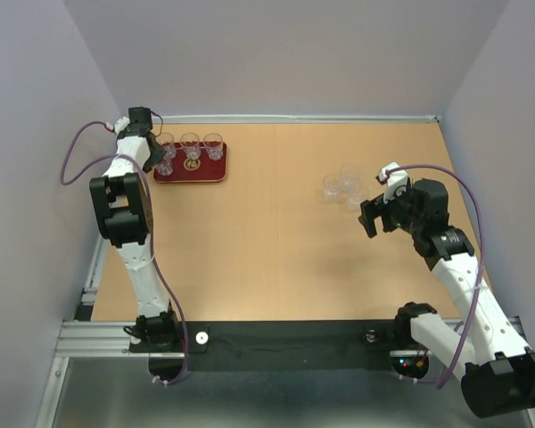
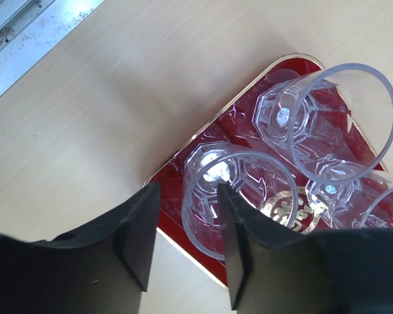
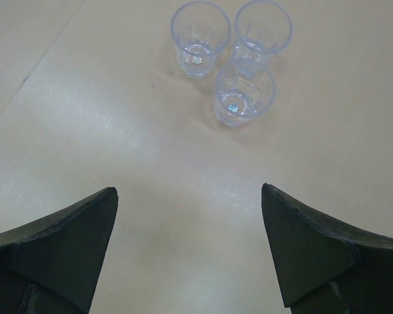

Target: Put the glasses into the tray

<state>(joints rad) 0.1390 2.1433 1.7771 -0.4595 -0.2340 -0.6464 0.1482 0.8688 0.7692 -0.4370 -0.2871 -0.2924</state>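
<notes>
Left gripper (image 2: 188, 196) is released, its jaws part-way apart. Its two black fingers (image 2: 139, 242) straddle the near wall of one clear glass (image 2: 249, 176), one outside the rim and the other down inside the cup. Neither visibly presses the wall. This straddled glass stands on its base in the dark red tray (image 1: 210, 171), at about 8 o'clock from the gold emblem (image 2: 288, 209) at the tray's middle.

Three more glasses (image 1: 190, 143) stand in a row along the tray's far edge, running from 10 to 2 o'clock of the emblem, so four cups are in the tray. The tray lies flat at about 10 o'clock on the wooden table (image 1: 276, 250), near its far left corner.

A cluster of three clear glasses (image 1: 349, 174) stands upright on the bare wood at about 2 o'clock on the table, well apart from the tray. They are packed close in a small triangle.

Right gripper (image 3: 188, 190) hangs above the table at about 4 o'clock from that cluster, jaws spread wide and holding nothing. In its wrist view the cluster sits at 12 o'clock, ahead of the fingertips and apart from them.
</notes>
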